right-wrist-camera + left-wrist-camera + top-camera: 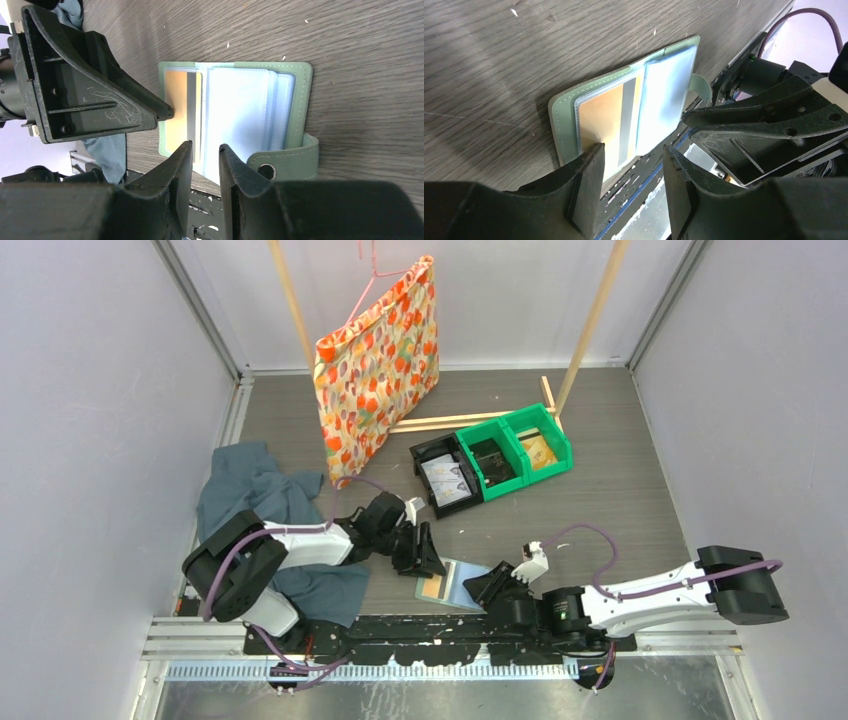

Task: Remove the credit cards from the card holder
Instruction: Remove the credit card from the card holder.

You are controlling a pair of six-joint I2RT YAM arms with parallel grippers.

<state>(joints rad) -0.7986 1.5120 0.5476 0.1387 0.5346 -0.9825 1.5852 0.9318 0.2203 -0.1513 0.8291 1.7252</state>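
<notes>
The sage-green card holder (455, 583) lies open flat on the table by the front edge, pale blue sleeves (237, 112) showing and its snap strap (285, 162) sticking out. An orange credit card (604, 117) with a grey stripe sits in the sleeve of one panel. My left gripper (631, 150) is open just over that panel's edge. One of its fingers (586, 165) overlaps the card's end, and nothing is between the jaws. My right gripper (205, 147) faces it from the other side, open by a narrow gap and empty, at the blue sleeves' edge.
Green bins (520, 450) and a black tray (445, 478) with cards stand behind. A dark teal cloth (255, 500) lies at the left under the left arm. A patterned bag (380, 360) hangs at the back. The black front rail (440, 628) runs just below the card holder.
</notes>
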